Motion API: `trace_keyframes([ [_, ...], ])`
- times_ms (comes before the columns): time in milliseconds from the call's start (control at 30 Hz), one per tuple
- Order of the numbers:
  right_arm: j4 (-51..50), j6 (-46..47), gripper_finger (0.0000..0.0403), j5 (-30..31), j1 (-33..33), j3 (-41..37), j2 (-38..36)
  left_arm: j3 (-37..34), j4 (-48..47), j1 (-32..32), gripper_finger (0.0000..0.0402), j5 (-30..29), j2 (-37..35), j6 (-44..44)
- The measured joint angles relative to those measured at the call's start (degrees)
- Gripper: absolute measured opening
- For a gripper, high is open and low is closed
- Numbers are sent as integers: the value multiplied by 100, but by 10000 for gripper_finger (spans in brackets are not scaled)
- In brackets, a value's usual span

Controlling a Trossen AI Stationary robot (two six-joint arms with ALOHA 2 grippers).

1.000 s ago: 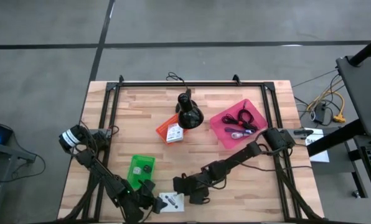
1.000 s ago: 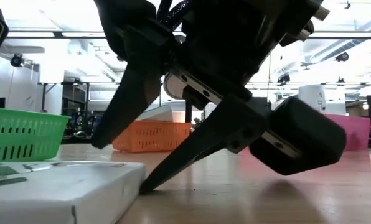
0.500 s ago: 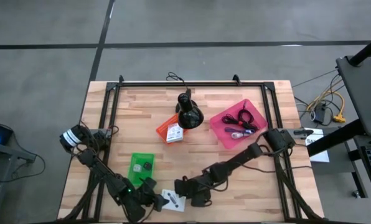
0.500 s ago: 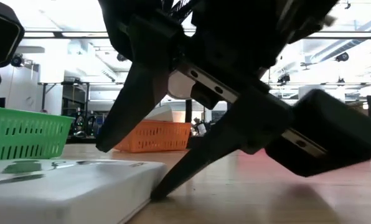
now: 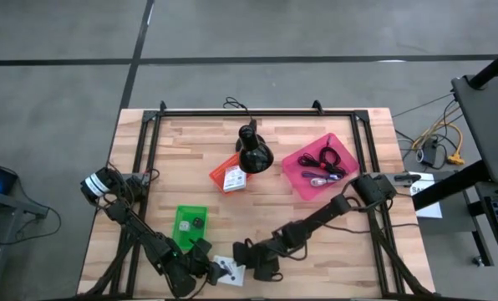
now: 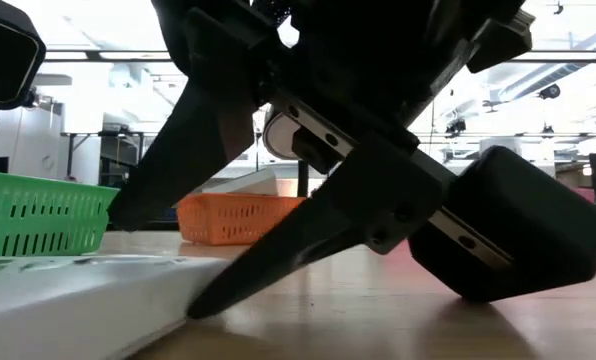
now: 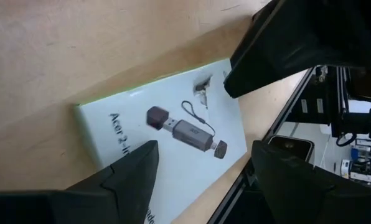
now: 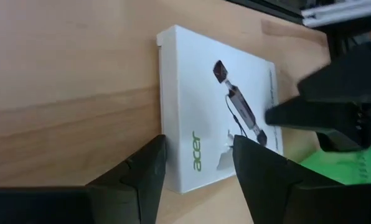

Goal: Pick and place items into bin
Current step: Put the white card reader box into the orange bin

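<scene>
Near the table's front edge, both spread-fingered grippers, left gripper (image 5: 209, 272) and right gripper (image 5: 242, 255), flank a flat white printed box (image 5: 229, 270), gripping nothing.

Two black jointed arms, tapered matte-black fingers (image 6: 278, 260), pale plate between them.

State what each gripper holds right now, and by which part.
Nothing is held. The left gripper and the right gripper stand open at opposite ends of the flat white cardboard box, astride its edges, not clamped.
</scene>
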Motion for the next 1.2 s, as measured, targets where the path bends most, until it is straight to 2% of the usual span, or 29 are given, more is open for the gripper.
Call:
trace_keyframes([
  [133, 86, 127, 165, 328, 0, 4, -28, 0, 12, 0, 246, 30, -1, 0],
  [600, 411, 204, 162, 537, -10, 35, -63, 2, 22, -2, 246, 140, -11, 39],
  [733, 417, 236, 162, 570, -22, 35, -86, 6, 61, 2, 246, 215, -147, 413],
  [1100, 348, 597, 162, 741, -25, 45, -120, 48, -133, 9, 246, 185, -637, 785],
  [1200, 254, 599, 162, 756, -28, 33, -120, 86, -285, -23, 237, 340, -695, 714],
])
